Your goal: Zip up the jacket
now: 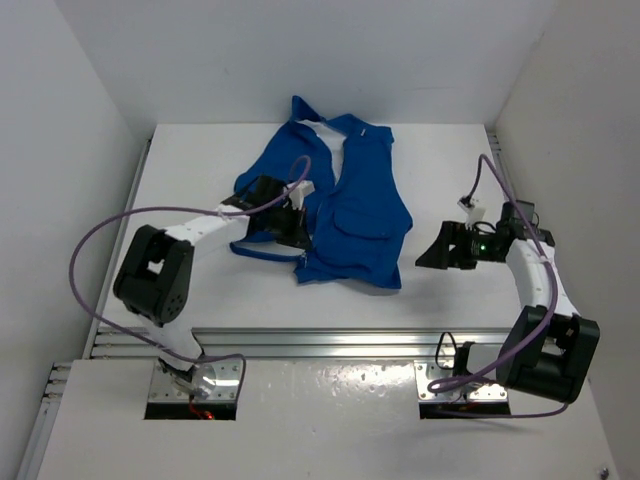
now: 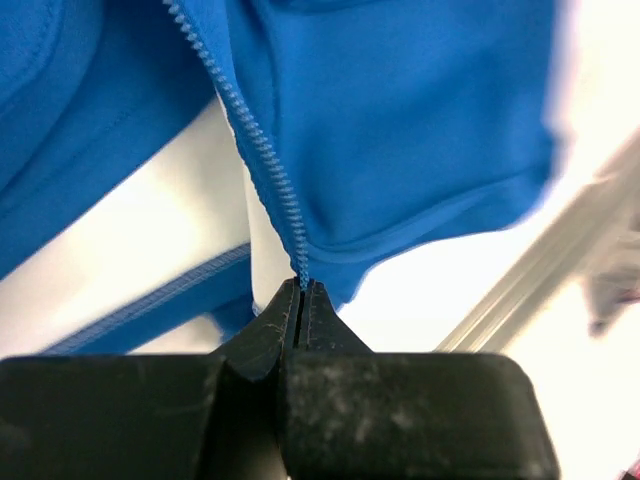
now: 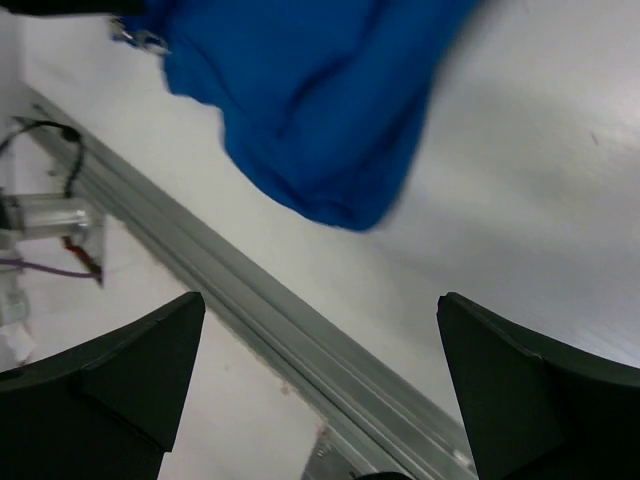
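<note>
Where the left claw (image 2: 300, 300) is pinched together on the bottom end of the zipper (image 2: 265, 165), the teeth run straight away from it up the jacket (image 1: 360, 210), which lies on the worktop (image 1: 200, 160), collar farthest. The right claw (image 3: 318, 305), jaws wide apart and empty, hovers beside the hem, farther from the zipper.

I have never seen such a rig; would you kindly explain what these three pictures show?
Two robot arms are bolted at the near edge of a white table. One picture looks down from above and behind them; the other two come from cameras on the wrists. A bright blue sleeveless fabric jacket lies on the table. The left gripper is shut on the jacket at the lower end of its blue zipper. The right gripper is open beside it and holds nothing.
</note>
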You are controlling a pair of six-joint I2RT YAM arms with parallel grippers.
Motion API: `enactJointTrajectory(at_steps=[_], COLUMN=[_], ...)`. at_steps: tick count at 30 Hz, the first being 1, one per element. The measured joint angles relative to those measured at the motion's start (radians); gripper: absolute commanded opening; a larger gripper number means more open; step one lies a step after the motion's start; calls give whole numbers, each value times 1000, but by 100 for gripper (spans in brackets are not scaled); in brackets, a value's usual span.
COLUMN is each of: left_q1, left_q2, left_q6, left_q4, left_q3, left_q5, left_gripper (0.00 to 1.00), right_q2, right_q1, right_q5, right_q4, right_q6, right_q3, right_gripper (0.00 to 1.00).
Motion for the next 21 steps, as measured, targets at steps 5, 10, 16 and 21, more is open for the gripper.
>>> enactJointTrajectory(at_steps=[5,10,16,21], left_q1=[48,42,36,8], left_q2=[-160,-179,-174,-173], left_q6=[-179,-454,-775,-926], left_q4=[311,649,1010,1222], left_q3=[-195,-206,-224,-272], left_q5=[215,357,389,386], left_gripper=[0,0,0,0], right_q2=[0,-31,-56,84], right_q1=[35,134,248,263], right_q5=[-203,-326,-342,-333], right_q4=[26,272,775,1341], right_q6=[98,339,748,1262], right_q3=[105,89,-71,-189], right_gripper=[100,100,93,88])
